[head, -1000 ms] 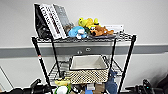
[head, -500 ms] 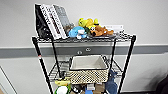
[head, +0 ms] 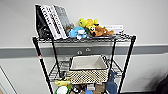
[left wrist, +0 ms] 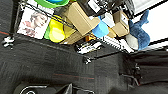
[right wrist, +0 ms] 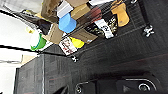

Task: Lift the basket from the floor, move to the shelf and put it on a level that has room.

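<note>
Beige woven basket [head: 88,68] with the cream cloth lining sits on the second wire-grid tier [head: 117,70] of the tall black wire rack [head: 41,63], square and resting on the mesh, looks like it's placed. That tier had room; the top one's crowded with books [head: 52,21] and plush toys [head: 87,27]. Can't tell what the jaws are doing.

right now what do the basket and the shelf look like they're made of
The basket: woven beige sides with dark speckles, probably fibre or straw, and a matte cream cloth lining folded over the rim. The shelf: thin black posts and wire-grid tiers, likely coated metal.
</note>
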Tool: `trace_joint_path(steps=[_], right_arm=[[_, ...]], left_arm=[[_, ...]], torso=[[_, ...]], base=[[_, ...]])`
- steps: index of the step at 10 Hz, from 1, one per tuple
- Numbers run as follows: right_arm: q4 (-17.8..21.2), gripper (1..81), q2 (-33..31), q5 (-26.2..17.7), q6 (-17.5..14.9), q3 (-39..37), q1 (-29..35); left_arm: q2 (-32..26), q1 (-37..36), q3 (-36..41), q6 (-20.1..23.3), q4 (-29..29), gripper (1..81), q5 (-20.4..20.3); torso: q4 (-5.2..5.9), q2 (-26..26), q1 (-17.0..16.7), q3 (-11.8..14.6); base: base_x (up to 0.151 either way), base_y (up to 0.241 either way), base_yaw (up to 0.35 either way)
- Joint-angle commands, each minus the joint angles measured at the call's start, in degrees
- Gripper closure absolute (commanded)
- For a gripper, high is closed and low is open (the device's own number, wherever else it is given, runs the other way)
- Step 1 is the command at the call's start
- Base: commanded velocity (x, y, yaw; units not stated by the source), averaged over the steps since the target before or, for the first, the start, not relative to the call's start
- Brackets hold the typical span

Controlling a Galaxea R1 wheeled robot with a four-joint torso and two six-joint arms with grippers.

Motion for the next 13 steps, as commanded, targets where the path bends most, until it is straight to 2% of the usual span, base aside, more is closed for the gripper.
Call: trace_joint_path(steps=[1,2,7,13], right_arm=[[-0.2,1.0,5.8,-2.2,-3.1,-8.0,-2.2],[-0.2,1.0,7.9,-2.4,-3.9,-11.2,-4.0],[-0.2,1.0,15.9,-2.6,-7.7,-21.9,-9.8],[-3.0,1.0,27.3,-2.6,-9.6,-36.8,-15.2]], left_arm=[[4.7,1.9,-5.8,0.4,3.7,1.0,0.4],[6.3,3.6,-8.2,0.4,4.7,1.0,-0.7],[16.1,9.6,-20.1,0.4,7.0,1.0,-0.7],[26.9,14.9,-35.8,0.4,10.5,1.0,-0.6]], torso=[[0.00,0.0,0.0,0.0],[0.00,0.0,0.0,0.0],[0.00,0.0,0.0,0.0],[0.00,-0.1,-0.1,0.1]], base=[[0.000,0.000,0.000],[0.000,0.000,0.000],[0.000,0.000,0.000],[0.000,0.000,0.000]])
